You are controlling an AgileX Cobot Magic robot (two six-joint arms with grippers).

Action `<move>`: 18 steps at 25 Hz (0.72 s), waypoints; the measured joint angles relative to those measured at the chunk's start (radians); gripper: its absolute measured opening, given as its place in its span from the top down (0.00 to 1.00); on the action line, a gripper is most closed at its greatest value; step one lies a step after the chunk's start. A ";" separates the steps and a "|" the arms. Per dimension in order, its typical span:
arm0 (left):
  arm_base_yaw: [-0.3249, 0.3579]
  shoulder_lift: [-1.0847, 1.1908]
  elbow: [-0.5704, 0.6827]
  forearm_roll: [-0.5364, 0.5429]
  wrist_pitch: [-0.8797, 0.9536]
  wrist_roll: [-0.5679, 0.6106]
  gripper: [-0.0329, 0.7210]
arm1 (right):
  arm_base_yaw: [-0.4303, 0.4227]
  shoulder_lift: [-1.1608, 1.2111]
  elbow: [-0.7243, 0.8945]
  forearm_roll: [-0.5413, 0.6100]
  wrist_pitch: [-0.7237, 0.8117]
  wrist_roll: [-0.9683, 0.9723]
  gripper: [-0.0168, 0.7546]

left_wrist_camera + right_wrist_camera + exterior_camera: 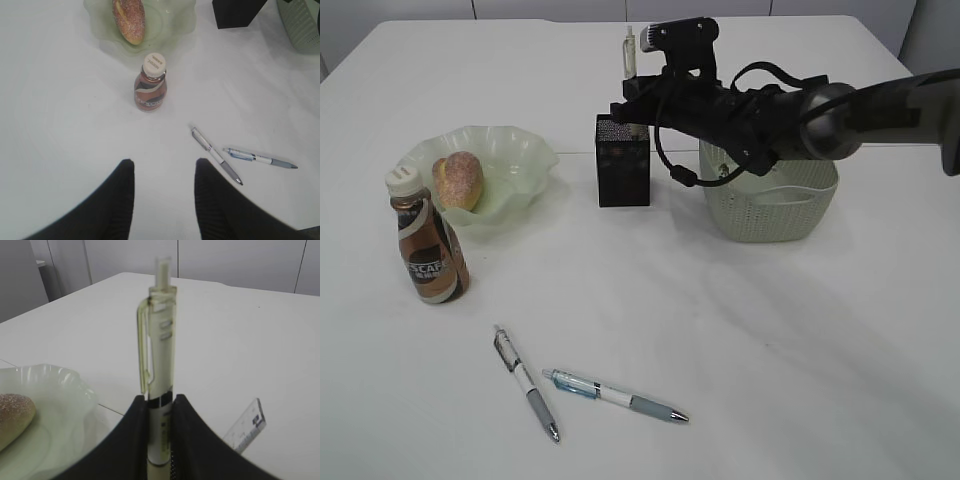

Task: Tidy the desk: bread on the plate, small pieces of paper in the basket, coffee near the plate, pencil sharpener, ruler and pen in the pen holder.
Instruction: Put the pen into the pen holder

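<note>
My right gripper is shut on a white pen and holds it upright over the black pen holder; the pen also shows in the exterior view. A clear ruler sticks up beside it. Bread lies on the green plate, and the coffee bottle stands in front of the plate. Two more pens lie on the table near the front. My left gripper is open and empty above the table, short of the bottle. No sharpener or paper shows.
A pale green basket stands right of the pen holder, under my right arm. In the left wrist view the two loose pens lie to the right of the gripper, and the plate is at the top.
</note>
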 joint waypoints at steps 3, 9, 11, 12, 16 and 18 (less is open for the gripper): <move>0.000 0.000 0.000 0.000 0.000 0.000 0.57 | 0.000 0.000 0.000 -0.006 0.015 0.030 0.71; 0.000 0.000 0.000 0.000 0.000 0.000 0.57 | 0.000 0.000 0.000 -0.087 0.017 0.133 0.53; 0.000 0.000 0.000 0.006 0.000 0.000 0.57 | 0.000 0.000 0.000 -0.101 0.017 0.152 0.52; 0.000 0.000 0.000 0.011 0.000 0.000 0.57 | 0.000 0.000 0.000 -0.103 0.022 0.161 0.51; 0.000 0.000 0.000 0.025 0.000 0.000 0.57 | 0.000 -0.018 0.000 -0.122 0.084 0.206 0.51; 0.000 0.000 0.000 0.027 0.000 0.000 0.57 | 0.000 -0.043 0.000 -0.136 0.130 0.219 0.51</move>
